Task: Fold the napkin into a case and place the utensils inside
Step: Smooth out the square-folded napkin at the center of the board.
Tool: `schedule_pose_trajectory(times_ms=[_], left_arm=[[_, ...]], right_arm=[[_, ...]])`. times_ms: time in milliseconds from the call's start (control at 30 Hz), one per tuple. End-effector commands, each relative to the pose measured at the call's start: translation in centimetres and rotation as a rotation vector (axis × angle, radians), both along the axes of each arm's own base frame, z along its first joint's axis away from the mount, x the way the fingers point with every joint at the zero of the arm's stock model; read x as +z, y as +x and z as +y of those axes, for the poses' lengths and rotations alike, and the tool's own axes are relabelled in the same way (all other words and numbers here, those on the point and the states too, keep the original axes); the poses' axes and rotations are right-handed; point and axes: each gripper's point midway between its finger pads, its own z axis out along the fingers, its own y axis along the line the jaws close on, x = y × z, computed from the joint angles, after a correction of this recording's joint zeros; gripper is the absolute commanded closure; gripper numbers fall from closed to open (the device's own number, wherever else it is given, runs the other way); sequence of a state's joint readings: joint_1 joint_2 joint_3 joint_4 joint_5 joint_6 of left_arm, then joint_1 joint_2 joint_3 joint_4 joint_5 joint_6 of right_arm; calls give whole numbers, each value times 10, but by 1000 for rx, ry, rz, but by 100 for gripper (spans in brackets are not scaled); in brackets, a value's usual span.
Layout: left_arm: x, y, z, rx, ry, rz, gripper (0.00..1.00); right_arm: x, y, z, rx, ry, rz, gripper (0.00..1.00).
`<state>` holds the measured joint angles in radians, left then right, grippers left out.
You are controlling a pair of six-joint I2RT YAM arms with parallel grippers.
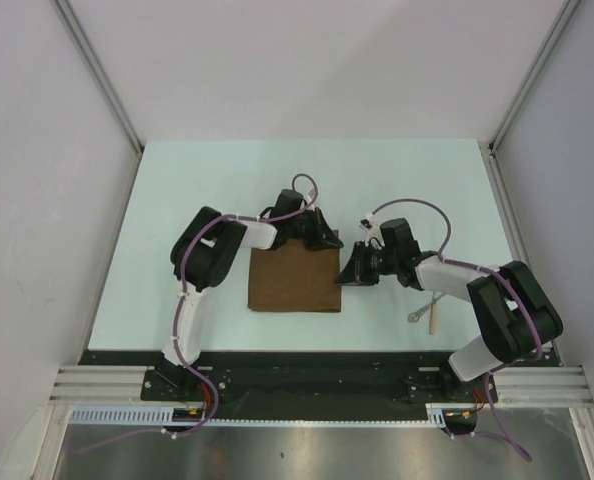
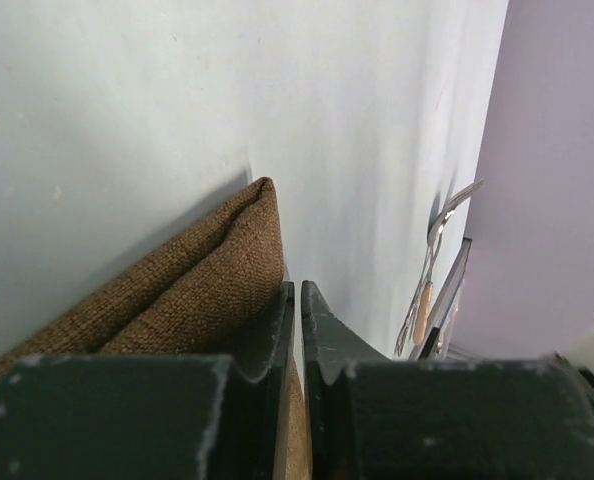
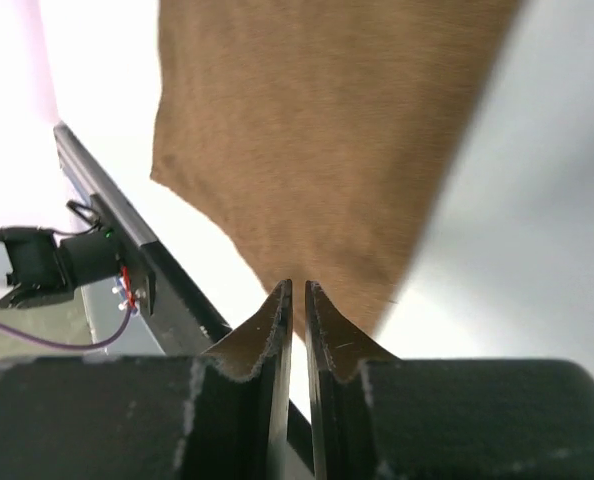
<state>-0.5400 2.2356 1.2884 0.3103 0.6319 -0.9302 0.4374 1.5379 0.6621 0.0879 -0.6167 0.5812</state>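
Here, our left hand sits at the far right corner of the napkin. Its jaws are almost together, with a sliver of the doubled brown cloth nipped between them. The napkin lies flat near the middle of the bench. Our right hand is at the napkin's right edge, jaws likewise nearly shut, with nothing caught in the gap. The utensils lie further right, well apart from the napkin, toward the bench's near edge. We judge the left hand's hold shallow: if we lift or pull unevenly, a corner could slip free and the fold would skew. A wide sweep of the right hand might also knock the utensils.
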Motion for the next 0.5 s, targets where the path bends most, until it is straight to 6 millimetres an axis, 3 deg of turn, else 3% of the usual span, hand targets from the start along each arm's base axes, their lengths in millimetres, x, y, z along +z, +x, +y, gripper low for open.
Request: schedule_pose_trajectory(times_ms=[0, 100, 200, 233, 300, 333, 467], left_arm=[[21, 10, 0, -18, 15, -59, 90], [33, 12, -1, -19, 7, -88, 88], [45, 8, 2, -43, 20, -124, 82], [63, 8, 2, -45, 6, -161, 79], [69, 1, 6, -52, 3, -185, 71], [84, -2, 7, -50, -11, -209, 70], [75, -13, 12, -46, -4, -197, 73]], right_arm=[[12, -4, 21, 46, 46, -26, 86], [-5, -11, 25, 65, 47, 16, 86], [-29, -20, 14, 56, -1, 56, 87], [-34, -22, 8, 48, -16, 66, 87], [-37, -25, 0, 47, -43, 56, 87], [-39, -26, -4, 40, -58, 54, 87], [-21, -28, -2, 44, -44, 20, 86]])
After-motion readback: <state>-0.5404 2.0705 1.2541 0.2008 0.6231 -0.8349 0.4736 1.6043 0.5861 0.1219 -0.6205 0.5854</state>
